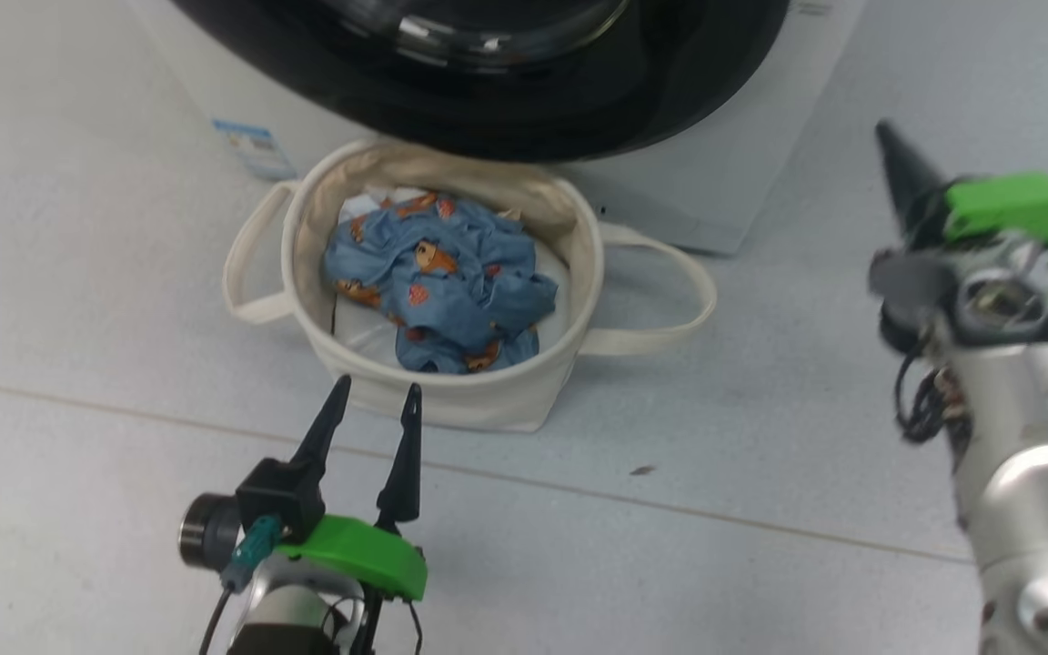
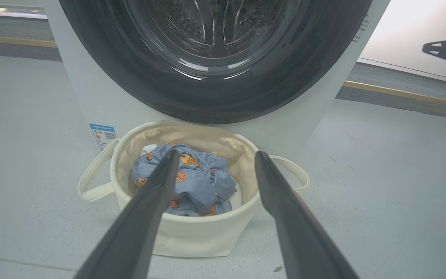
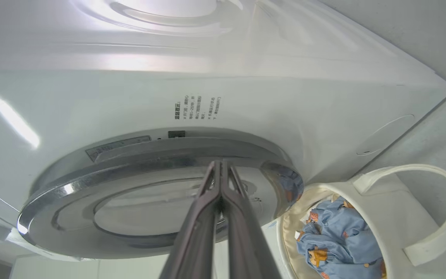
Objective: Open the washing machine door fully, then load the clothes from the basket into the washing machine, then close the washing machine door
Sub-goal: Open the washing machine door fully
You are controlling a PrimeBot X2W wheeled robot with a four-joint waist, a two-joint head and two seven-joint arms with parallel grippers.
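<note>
Left gripper is being held wide apart and empty on the near side of the basket, its fingers being pointed toward it. A pale grey floor is being crossed by a thin seam line. A blue label sticker is being shown low on the washing machine, left of the basket. The basket is being stood directly in front of the washing machine door, just below its glossy black rim, with its loop handles spread to left and right. The door is being seen lying shut against the white front. The clothes, blue fabric printed with brown bears, are being heaped crumpled inside the basket over something white. The right gripper is being held fully closed on nothing, its tips being aimed at the door's edge; whether contact is being made cannot be told.
</note>
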